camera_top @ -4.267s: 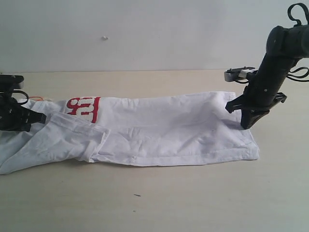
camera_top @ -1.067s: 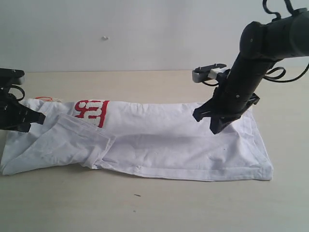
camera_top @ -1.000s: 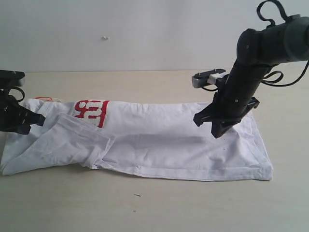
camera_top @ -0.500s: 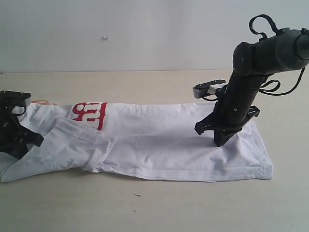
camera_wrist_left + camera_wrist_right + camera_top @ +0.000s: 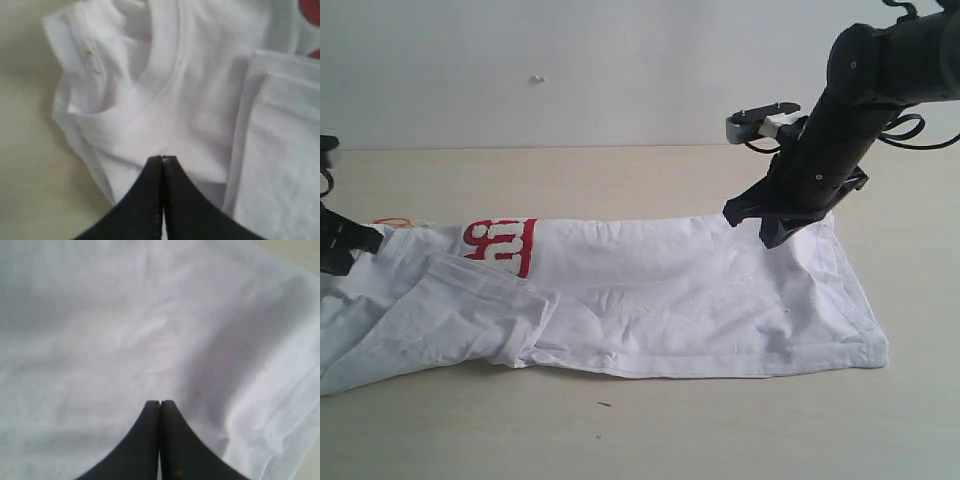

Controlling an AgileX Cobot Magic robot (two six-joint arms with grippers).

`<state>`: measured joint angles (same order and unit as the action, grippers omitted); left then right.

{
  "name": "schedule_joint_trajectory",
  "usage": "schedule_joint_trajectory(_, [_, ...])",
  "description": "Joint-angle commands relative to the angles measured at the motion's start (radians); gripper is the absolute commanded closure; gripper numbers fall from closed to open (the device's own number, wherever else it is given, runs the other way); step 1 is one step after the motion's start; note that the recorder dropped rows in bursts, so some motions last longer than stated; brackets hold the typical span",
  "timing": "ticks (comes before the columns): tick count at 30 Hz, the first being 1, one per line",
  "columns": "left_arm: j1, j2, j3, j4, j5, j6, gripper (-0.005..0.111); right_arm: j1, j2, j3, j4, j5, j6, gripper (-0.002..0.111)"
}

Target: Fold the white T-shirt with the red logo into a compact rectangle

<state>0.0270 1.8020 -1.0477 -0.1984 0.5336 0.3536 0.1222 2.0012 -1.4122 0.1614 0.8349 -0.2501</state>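
The white T-shirt (image 5: 670,290) lies on the table as a long strip, with a sleeve part (image 5: 490,310) folded over its left front. The red logo (image 5: 500,245) shows near the left end, partly folded under. My left gripper (image 5: 370,240) is at the far left edge by the collar end. In the left wrist view it (image 5: 162,159) is shut just over the cloth (image 5: 210,125) below the ribbed collar (image 5: 170,80), and I see no fold between its fingers. My right gripper (image 5: 772,238) hangs shut above the shirt's back right part, and in its own view (image 5: 160,402) it holds no cloth over the shirt (image 5: 100,340).
The beige table (image 5: 620,430) stretches in front of the shirt, with a small dark speck (image 5: 605,404) on it. A pale wall (image 5: 620,70) stands behind. A thin orange tag (image 5: 395,221) pokes out at the shirt's back left.
My right gripper has lifted off the shirt and moved back. My left gripper has risen and pulled left, and the shirt's left end has shifted and spread with it.
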Motion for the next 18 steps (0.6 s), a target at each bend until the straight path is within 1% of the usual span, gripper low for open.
schedule_joint_trajectory(1, [0.094,-0.027,0.000,-0.116,-0.060,0.007,0.090,0.000,-0.045,0.000,-0.013,0.029,-0.010,0.108])
schedule_joint_trajectory(2, [0.129,-0.027,0.000,-0.146,-0.062,0.022,0.077,0.000,-0.057,0.000,-0.015,0.031,-0.010,0.107])
schedule_joint_trajectory(3, [0.160,-0.023,-0.002,-0.199,-0.058,0.050,0.060,0.000,-0.070,0.000,-0.012,0.031,-0.010,0.105])
schedule_joint_trajectory(5, [0.189,-0.012,-0.005,-0.262,-0.052,0.109,0.042,0.000,-0.077,0.000,-0.005,0.031,-0.010,0.101])
schedule_joint_trajectory(6, [0.195,0.000,-0.019,-0.288,-0.034,0.142,0.038,0.000,-0.079,0.000,-0.005,0.031,-0.010,0.099])
schedule_joint_trajectory(8, [0.204,0.030,-0.054,-0.346,0.007,0.204,0.039,0.000,-0.079,0.000,-0.005,0.031,-0.010,0.096])
schedule_joint_trajectory(10, [0.204,0.099,-0.122,-0.429,0.061,0.301,0.040,0.000,-0.079,0.000,-0.005,0.031,-0.010,0.095])
schedule_joint_trajectory(15, [0.219,0.219,-0.224,-0.435,0.081,0.306,0.040,0.000,-0.079,0.000,-0.005,0.015,-0.010,0.095])
schedule_joint_trajectory(18, [0.232,0.271,-0.258,-0.480,0.082,0.333,0.040,0.000,-0.081,-0.002,-0.005,-0.003,-0.010,0.095])
